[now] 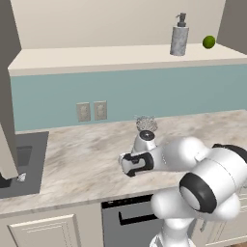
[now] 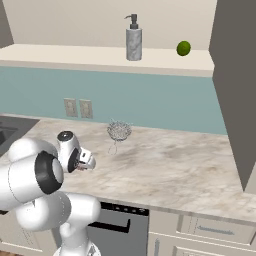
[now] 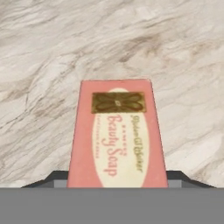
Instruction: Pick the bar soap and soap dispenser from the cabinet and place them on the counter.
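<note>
The bar soap (image 3: 117, 135), pinkish-red with a cream label and a gold emblem, sits between my gripper's (image 3: 117, 178) dark fingertips (image 3: 52, 178). The gripper is shut on it, above the marbled counter (image 3: 43, 43). In the base views my hand (image 1: 132, 164) (image 2: 82, 160) hovers low over the counter (image 1: 82, 154), in front of the arm. The grey speckled soap dispenser (image 1: 179, 36) (image 2: 133, 40) stands upright on the cream shelf of the open cabinet (image 1: 96, 55), well above and behind the hand.
A green lime (image 1: 208, 42) (image 2: 183, 48) lies on the shelf right of the dispenser. A wire-mesh ball (image 1: 145, 124) (image 2: 119, 131) rests on the counter behind the hand. The dark sink (image 1: 19, 164) is at the left end. An open cabinet door (image 2: 235, 75) hangs at right.
</note>
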